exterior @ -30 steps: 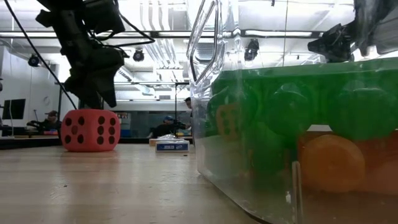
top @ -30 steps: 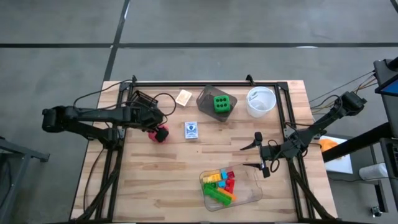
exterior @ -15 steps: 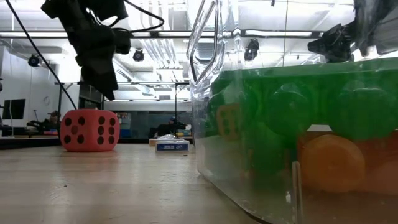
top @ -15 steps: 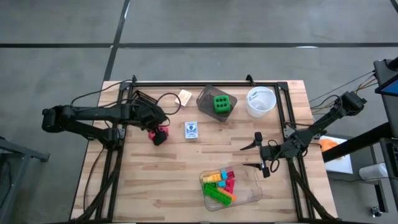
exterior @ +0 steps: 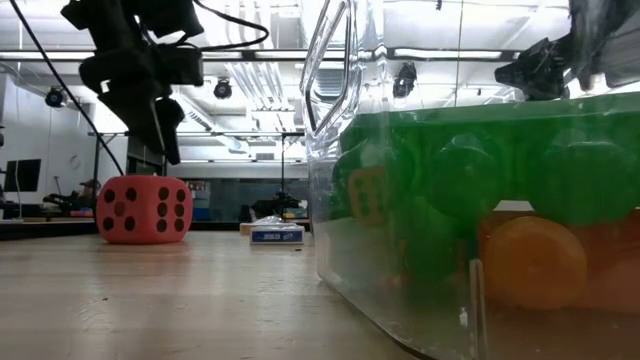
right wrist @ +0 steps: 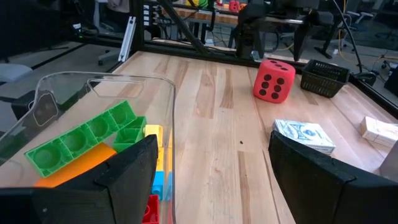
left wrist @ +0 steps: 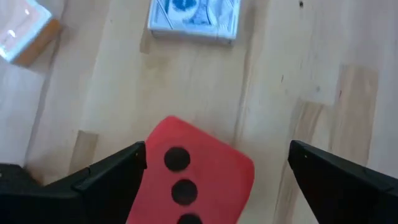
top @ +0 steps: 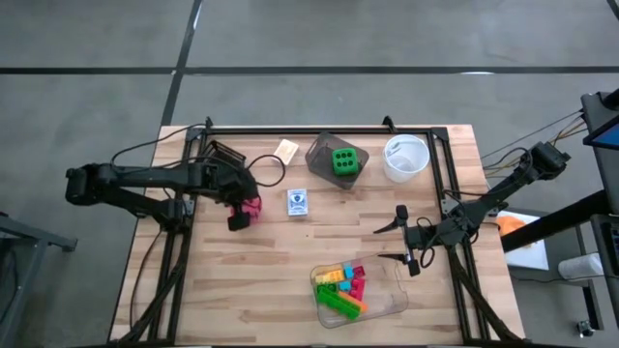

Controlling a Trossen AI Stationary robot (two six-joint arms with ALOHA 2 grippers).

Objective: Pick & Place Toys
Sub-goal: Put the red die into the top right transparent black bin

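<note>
The left gripper (left wrist: 214, 171) hangs with fingers apart over the pink-red die (left wrist: 196, 177) on the worktop (top: 290, 261). Closing off-centre could knock the die aside. The right gripper (top: 406, 242) waits, also spread.

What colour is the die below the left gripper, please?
The die is pink-red with black dots, clearest in the right wrist view.

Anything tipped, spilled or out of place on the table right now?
Nothing stands out. The red die sits flat on the table under the open left end effector. The card pack lies flat, the bricks are all inside the clear tray, and the green die sits in its container.
</note>
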